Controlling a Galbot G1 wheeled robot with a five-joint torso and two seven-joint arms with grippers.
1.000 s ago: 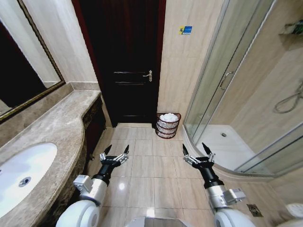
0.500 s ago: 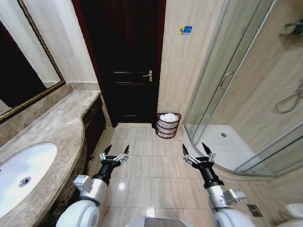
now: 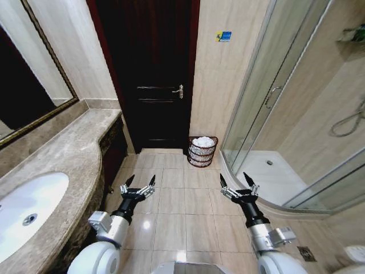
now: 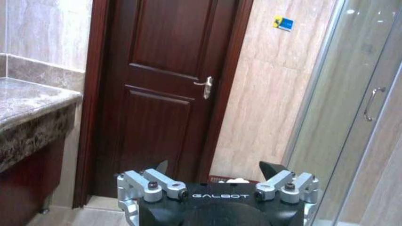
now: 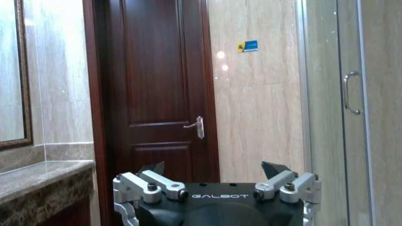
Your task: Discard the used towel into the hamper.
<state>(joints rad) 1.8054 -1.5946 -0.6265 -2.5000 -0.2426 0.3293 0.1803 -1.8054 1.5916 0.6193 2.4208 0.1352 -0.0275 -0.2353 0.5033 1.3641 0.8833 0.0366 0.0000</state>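
The hamper [image 3: 202,151], a small dark reddish-brown wire basket, stands on the tiled floor against the far wall, between the door and the shower. A white towel [image 3: 203,141] lies bunched inside it, showing above the rim. In the left wrist view a sliver of the towel [image 4: 236,180] peeks over the gripper body. My left gripper [image 3: 141,183] hangs open over the floor near the counter, well short of the hamper. My right gripper [image 3: 237,181] is open too, level with the left one, near the shower kerb. Both are empty.
A marble counter [image 3: 68,154] with a white sink [image 3: 25,208] runs along the left. A dark wooden door [image 3: 151,74] is shut straight ahead. The glass shower enclosure [image 3: 274,114] and its curved kerb bound the right. Tiled floor lies open between the grippers and the hamper.
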